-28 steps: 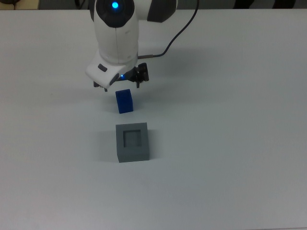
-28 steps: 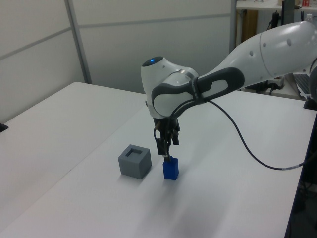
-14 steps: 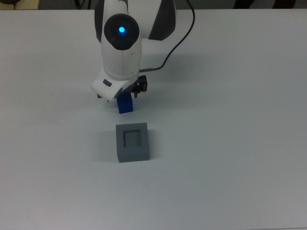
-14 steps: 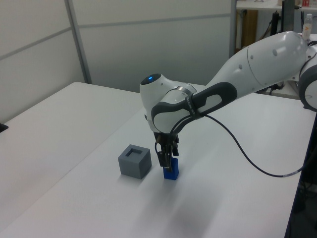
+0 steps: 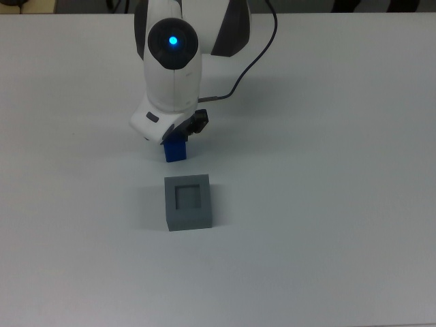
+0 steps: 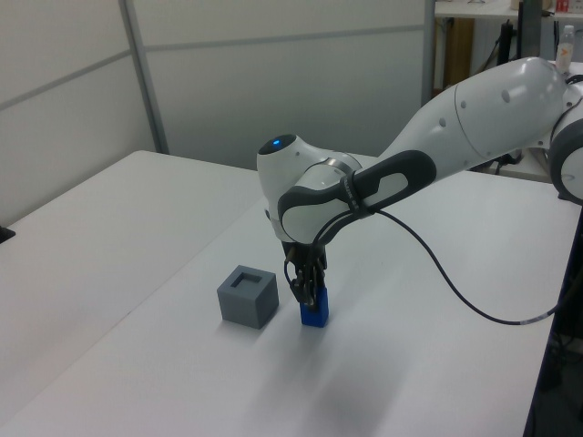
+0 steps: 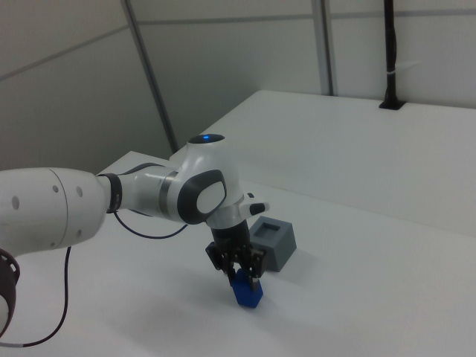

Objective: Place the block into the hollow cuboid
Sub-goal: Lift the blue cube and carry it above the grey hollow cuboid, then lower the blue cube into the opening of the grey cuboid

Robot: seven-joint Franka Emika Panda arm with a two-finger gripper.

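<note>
Block point(image 6: 314, 312) is sitting upright on the white table point(image 6: 137, 228), bright blue, with the end effector point(image 6: 309, 293) reaching down onto its top from straight above. In the left view the dark fingers point(image 6: 306, 289) are straddling the upper part of the block, one on each side, and the lower half of the block is showing below them. In the right view the same arrangement is showing: end effector point(image 7: 239, 274) low over the block point(image 7: 245, 293), fingertips overlapping the blue top edges. The fingers are already pressing the faces, not only bracketing them, so the block is gripped.

In the top view the white wrist housing is covering the end effector and most of the block's point(image 5: 176, 150) top; only a blue face is peeking out beneath it.

Hollow cuboid point(image 5: 187, 201) is standing on the table point(image 5: 340, 204) near the block but apart from it, a strip of bare surface lying between them. In the top view it is lying below the block; in the left view the cuboid point(image 6: 248, 295) is sitting to the left view's left of the block; in the right view it point(image 7: 273, 242) is resting up and to the right view's right. Its square recess is facing up and showing only grey inside.

Black cable point(image 6: 446, 273) is looping from the wrist over the table.
</note>
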